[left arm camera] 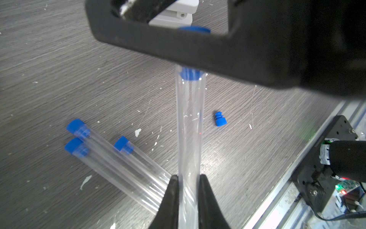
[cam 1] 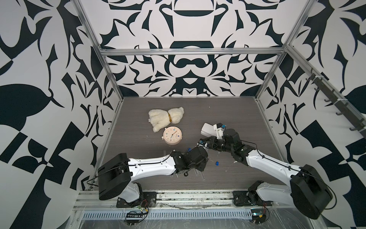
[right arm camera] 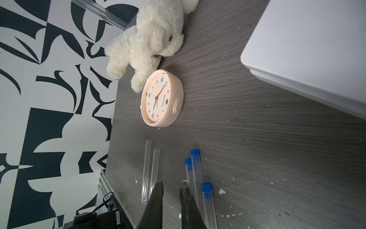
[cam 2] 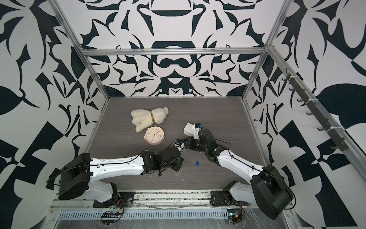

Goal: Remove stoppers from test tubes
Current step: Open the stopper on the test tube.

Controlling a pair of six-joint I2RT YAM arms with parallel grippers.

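Observation:
My left gripper (left arm camera: pixel 188 178) is shut on a clear test tube (left arm camera: pixel 190 128) and holds it off the table. The tube's blue stopper (left arm camera: pixel 191 74) is in its far end. My right gripper (right arm camera: pixel 172 186) reaches across that end, and one of its fingers (left arm camera: pixel 178 49) covers most of the stopper. Its jaws stand a narrow gap apart; whether they press on the stopper does not show. Three stoppered tubes (left arm camera: pixel 118 168) lie together on the table. Two unstoppered tubes (right arm camera: pixel 147 172) lie beside them. A loose stopper (cam 1: pixel 217 163) lies on the table between the arms.
A pink clock (cam 1: pixel 172 135) and a cream plush toy (cam 1: pixel 165 118) lie toward the back left. A white box (cam 1: pixel 208 128) stands just behind my right wrist. White flecks litter the dark wood table (cam 1: pixel 138 158). A metal rail (cam 1: pixel 178 196) runs along the front edge.

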